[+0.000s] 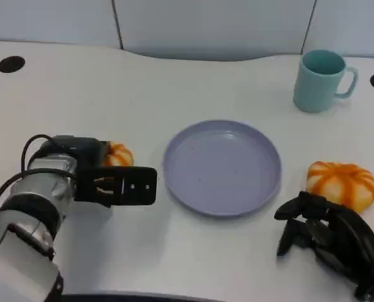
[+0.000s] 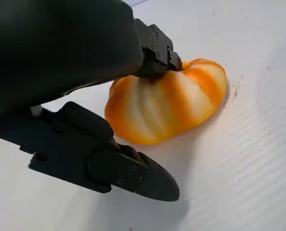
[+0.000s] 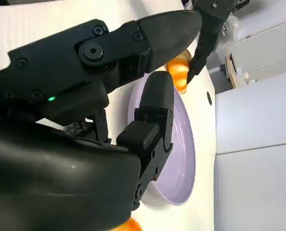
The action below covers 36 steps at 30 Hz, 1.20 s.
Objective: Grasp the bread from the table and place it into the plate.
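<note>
At the left of the counter, our left hand is at the left bread. In the left wrist view one of the fingers touches the top of this roll while a lower one lies on the counter in front of it, apart from the crust. The fingers are spread around the roll, not yet pinching it.

At the centre, the plate lies flat with nothing in it, just beside the left hand.

At the right, a second bread rests on the counter, near the plate. Our right hand rests just in front of it, fingers curled loosely and apart, holding nothing. A teal mug stands upright at the far right, well apart from both rolls.

Handling judgement: the bread looks light, soft and easily dented, with a smooth glazed crust. We recommend contact on opposite flanks, low on the widest part, with light pressure only. Pressing on the crown risks crushing it.
</note>
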Motion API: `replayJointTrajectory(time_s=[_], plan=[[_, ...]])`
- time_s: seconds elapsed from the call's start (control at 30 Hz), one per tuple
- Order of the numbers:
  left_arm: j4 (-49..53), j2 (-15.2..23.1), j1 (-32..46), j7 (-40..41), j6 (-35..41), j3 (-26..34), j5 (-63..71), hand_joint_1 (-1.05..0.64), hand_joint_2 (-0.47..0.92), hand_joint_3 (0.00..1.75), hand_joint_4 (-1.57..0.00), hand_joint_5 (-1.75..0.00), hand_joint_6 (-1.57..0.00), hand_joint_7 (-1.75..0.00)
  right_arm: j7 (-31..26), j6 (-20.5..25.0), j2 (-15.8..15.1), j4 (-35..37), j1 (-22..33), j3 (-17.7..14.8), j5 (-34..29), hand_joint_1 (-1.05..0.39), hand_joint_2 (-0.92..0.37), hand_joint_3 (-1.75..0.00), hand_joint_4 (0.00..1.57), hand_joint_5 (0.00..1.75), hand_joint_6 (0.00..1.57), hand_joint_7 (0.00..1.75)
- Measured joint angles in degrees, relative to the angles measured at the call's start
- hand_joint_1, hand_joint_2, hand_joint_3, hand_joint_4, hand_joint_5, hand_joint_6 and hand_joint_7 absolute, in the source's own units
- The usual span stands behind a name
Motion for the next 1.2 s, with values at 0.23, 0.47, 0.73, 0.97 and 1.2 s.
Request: replayJointTrajectory(time_s=[0.23, 0.47, 0.73, 0.97, 1.2], plan=[[0.53, 0.01, 0.78, 4.98, -1.30, -1.79, 0.70, -0.61, 0.81, 0.00, -0.18, -1.33, -0.45, -0.77, -0.34, 0.74, -0.03, -1.06, 0.44, 0.36, 0.05, -0.57, -0.92, -0.12, 0.61, 1.56, 0.71, 1.03], [0.73, 0.01, 1.23, 10.10, -1.72, -1.95, 0.47, -0.36, 0.77, 0.00, -0.60, -1.51, -0.54, -1.17, -0.84, 1.99, -0.04, -2.50, 1.10, 0.81, 0.34, -0.57, -0.92, -0.09, 0.62, 1.58, 0.71, 1.05], [0.91, 0.05, 2.03, 14.38, -3.00, -1.82, 0.11, -0.21, 0.86, 0.04, -0.63, -1.42, -0.67, -1.09, 0.99, 1.87, -0.04, -0.97, 0.74, 0.19, 1.90, -0.59, -0.92, -0.09, 0.66, 1.53, 0.75, 0.98], [0.89, 0.32, 2.69, 14.71, -4.58, 0.32, -1.76, -0.21, 0.89, 0.07, -0.56, -1.37, -0.62, -1.12, 0.43, 1.29, -0.04, -0.44, 0.62, 0.39, 1.94, -0.57, -0.92, -0.08, 0.66, 1.53, 0.75, 0.96], [0.88, 0.96, 2.75, 14.68, -6.30, 1.47, -2.63, -0.23, 0.90, 0.10, -0.57, -1.33, -0.64, -0.99, 0.06, 1.49, -0.06, -0.90, 0.80, 0.77, 1.88, -0.55, -0.92, -0.09, 0.68, 1.54, 0.73, 0.98]])
